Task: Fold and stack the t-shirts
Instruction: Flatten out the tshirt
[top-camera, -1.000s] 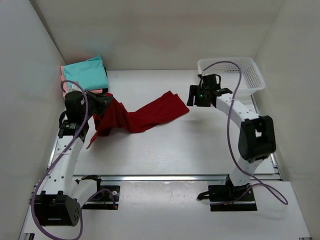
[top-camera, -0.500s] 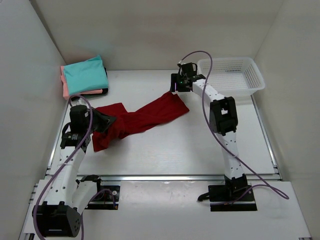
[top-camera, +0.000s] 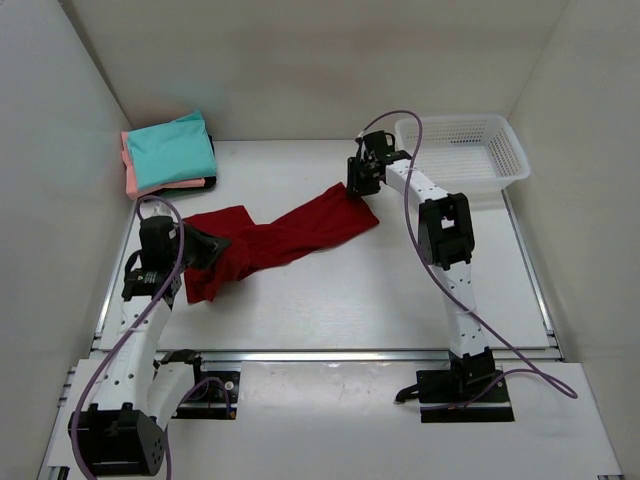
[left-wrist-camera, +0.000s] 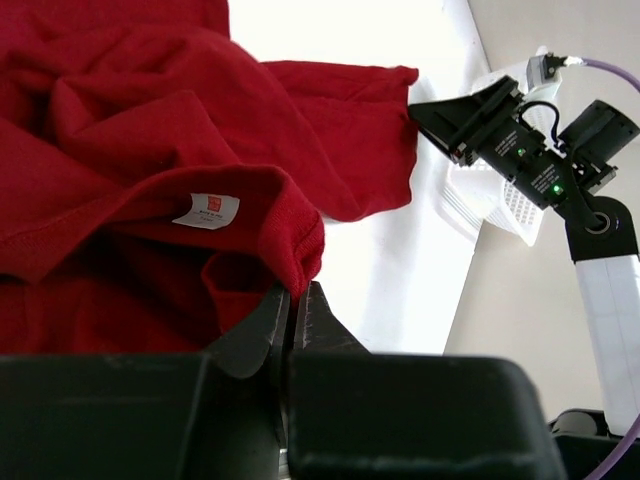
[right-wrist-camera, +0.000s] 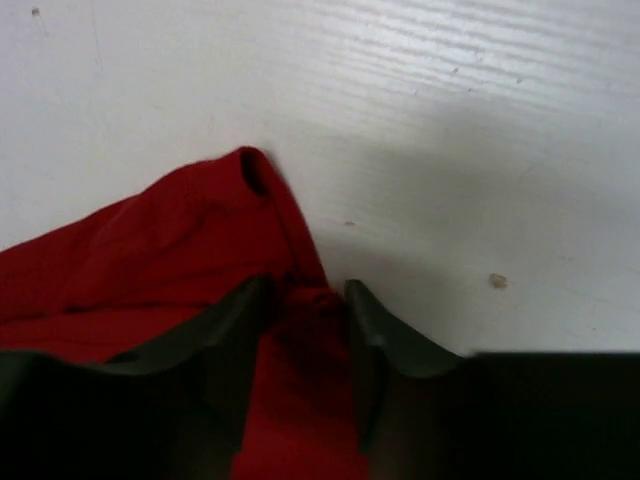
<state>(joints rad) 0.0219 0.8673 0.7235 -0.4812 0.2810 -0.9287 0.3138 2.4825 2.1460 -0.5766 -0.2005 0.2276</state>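
Red shirt (top-camera: 290, 232) lies stretched diagonally across the surface (top-camera: 360, 290). Left gripper (left-wrist-camera: 297, 290) has its jaws clamped on the collar edge. Right gripper (right-wrist-camera: 308, 292) straddles the far corner, jaws partly apart; whether they pinch it cannot be told. Folded stack (top-camera: 170, 152) sits far left.

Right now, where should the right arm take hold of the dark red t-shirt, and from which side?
Take its far right corner, the end of the dark red t-shirt nearest the basket, from above. The cloth there lies flat on the table except one raised fold, which the fingers of the right gripper straddle. It is opposite the collar pinched by the left gripper, so pulling should spread it.
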